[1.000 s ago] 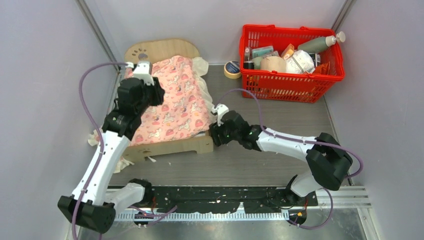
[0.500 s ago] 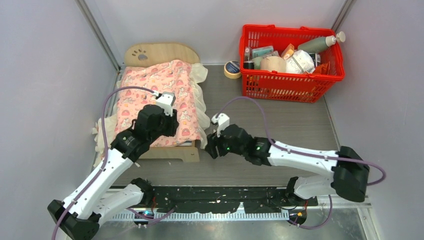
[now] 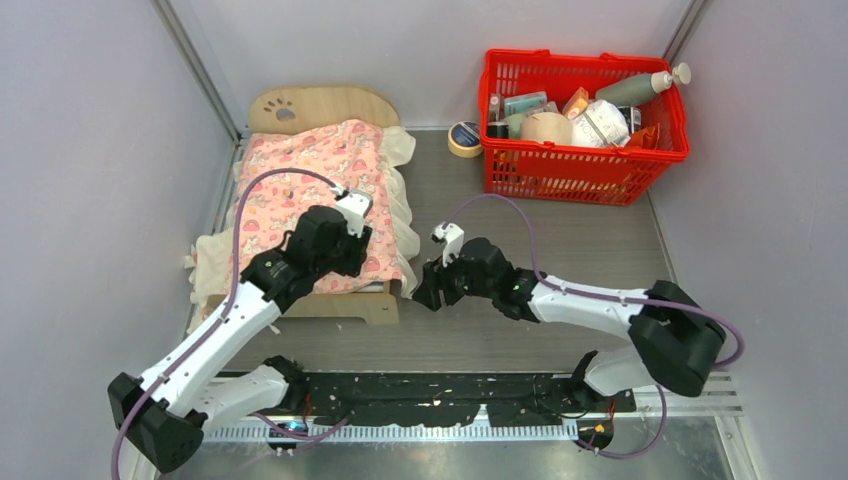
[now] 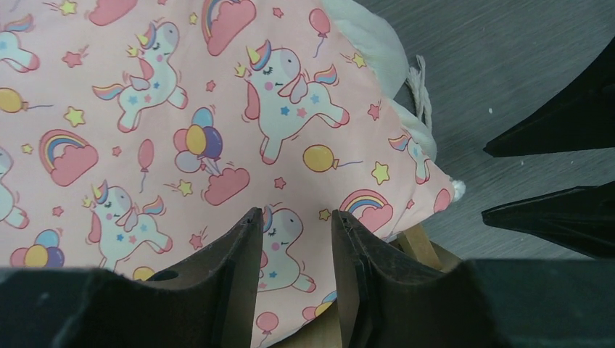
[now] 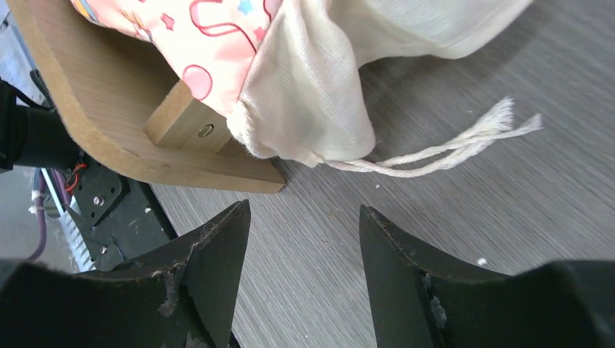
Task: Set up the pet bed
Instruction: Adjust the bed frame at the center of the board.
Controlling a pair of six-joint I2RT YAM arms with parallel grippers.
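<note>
Pet bed (image 3: 325, 103), likely light and stiff, best gripped by its wooden boards, stands at the left rear of the table (image 3: 560, 240) under a limp pink blanket (image 3: 310, 170); left arm (image 3: 215, 335) and right arm (image 3: 590, 300) bend low toward its foot. From the left wrist, the left gripper (image 4: 295, 217) hovers released above the blanket's corner. From the right wrist, the right gripper (image 5: 304, 210) gapes empty over the table beside the footboard (image 5: 87, 109).

Bright, even diffuse light; shadows faint, soft; views sharp (left hand (image 4: 295, 214) dark, underexposed).
</note>
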